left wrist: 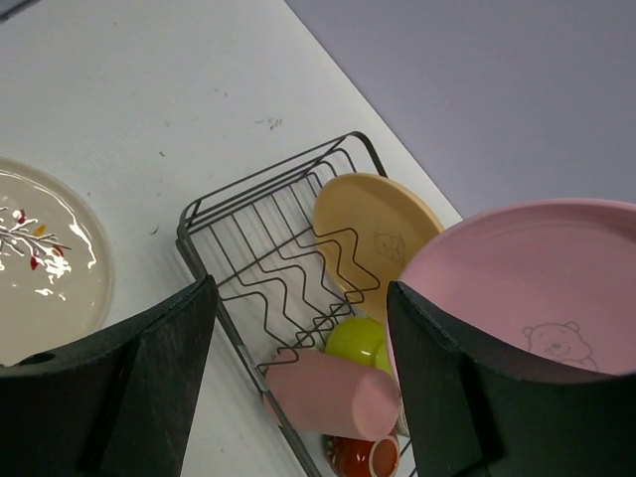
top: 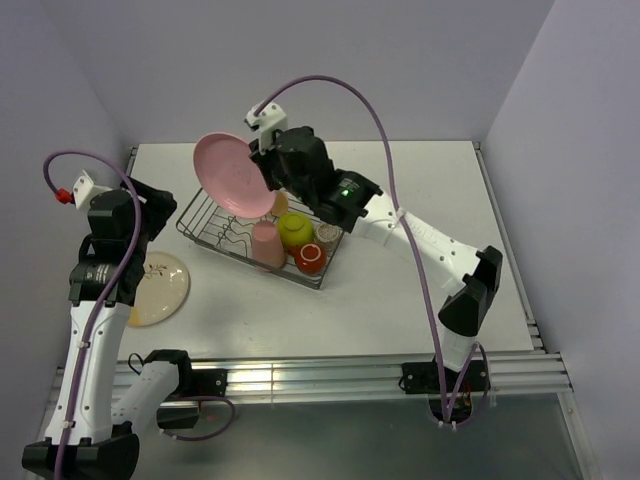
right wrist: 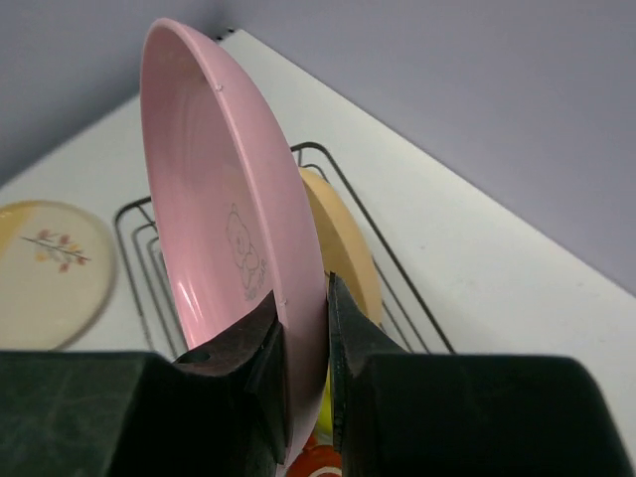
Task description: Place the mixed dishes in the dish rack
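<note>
Right wrist view: the right tool (right wrist: pixel 303 343) is clamped on the rim of the pink plate (right wrist: pixel 214 189), held on edge above the dish rack (top: pixel 190 212), just beside the tan-orange plate (right wrist: pixel 343 248) standing in the dividers. The risk: that thin pinch could let it swing, clip the orange plate, or land on the salmon tumbler (top: pixel 267 243) lying inside. The lime-green bowl (top: pixel 294 231), red mug (top: pixel 310 258) and grey-beige cup (top: pixel 328 234) are in too. The cream plate (top: pixel 160 288) sits on the table (top: pixel 400 180); the left tool (left wrist: pixel 298 343) hangs wide apart, empty.
</note>
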